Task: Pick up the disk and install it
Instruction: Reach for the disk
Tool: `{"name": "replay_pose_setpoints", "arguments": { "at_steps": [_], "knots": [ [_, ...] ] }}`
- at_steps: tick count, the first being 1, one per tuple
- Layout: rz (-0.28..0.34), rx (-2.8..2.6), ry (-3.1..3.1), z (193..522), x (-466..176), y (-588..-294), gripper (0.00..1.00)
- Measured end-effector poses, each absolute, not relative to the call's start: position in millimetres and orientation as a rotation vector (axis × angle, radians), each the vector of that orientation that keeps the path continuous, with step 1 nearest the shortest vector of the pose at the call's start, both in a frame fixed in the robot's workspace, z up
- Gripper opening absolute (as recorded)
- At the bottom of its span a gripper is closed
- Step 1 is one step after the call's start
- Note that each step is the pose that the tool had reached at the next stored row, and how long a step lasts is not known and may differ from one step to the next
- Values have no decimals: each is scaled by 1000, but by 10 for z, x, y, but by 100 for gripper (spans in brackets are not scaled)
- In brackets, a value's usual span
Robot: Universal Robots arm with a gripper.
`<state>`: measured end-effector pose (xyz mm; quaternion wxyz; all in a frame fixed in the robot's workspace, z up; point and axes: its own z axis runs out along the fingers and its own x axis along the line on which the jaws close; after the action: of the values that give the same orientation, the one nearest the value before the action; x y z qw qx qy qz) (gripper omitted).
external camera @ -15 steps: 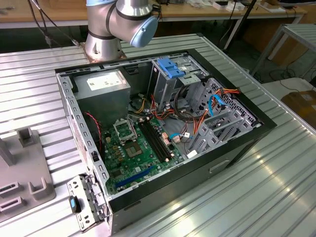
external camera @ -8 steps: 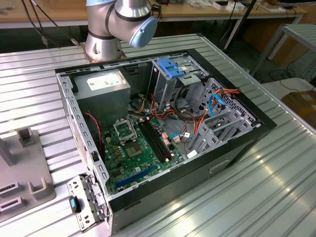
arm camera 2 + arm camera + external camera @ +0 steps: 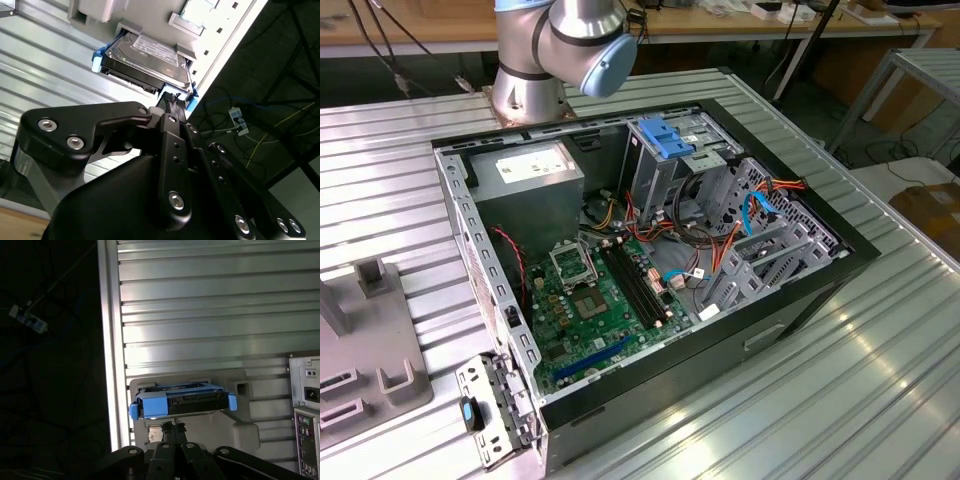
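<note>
One disk (image 3: 182, 402) on ribbed, probably aluminium tabletop (image 3: 210, 315)

The disk (image 3: 150, 55) stands on edge with its white label (image 3: 157, 49) facing sideways, and a blue frame (image 3: 97, 59) runs around its edge. It sits in a pale grey holder (image 3: 90, 11) on a ribbed metal table (image 3: 45, 70). The black gripper (image 3: 171, 101) fills the foreground, its tip right at the disk's connector edge; whether it touches cannot be told. Beyond the table's edge, cables (image 3: 260, 135) and a power strip (image 3: 237, 119) lie on a dark floor (image 3: 290, 60).
</note>
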<state>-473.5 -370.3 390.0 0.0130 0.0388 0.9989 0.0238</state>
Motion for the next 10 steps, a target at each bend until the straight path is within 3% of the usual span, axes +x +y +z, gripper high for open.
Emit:
{"name": "replay_pose_setpoints", "arguments": {
  "at_steps": [10],
  "knots": [
    [74, 122, 3125, 3812, -4763, -3636, 11]
  ]
}}
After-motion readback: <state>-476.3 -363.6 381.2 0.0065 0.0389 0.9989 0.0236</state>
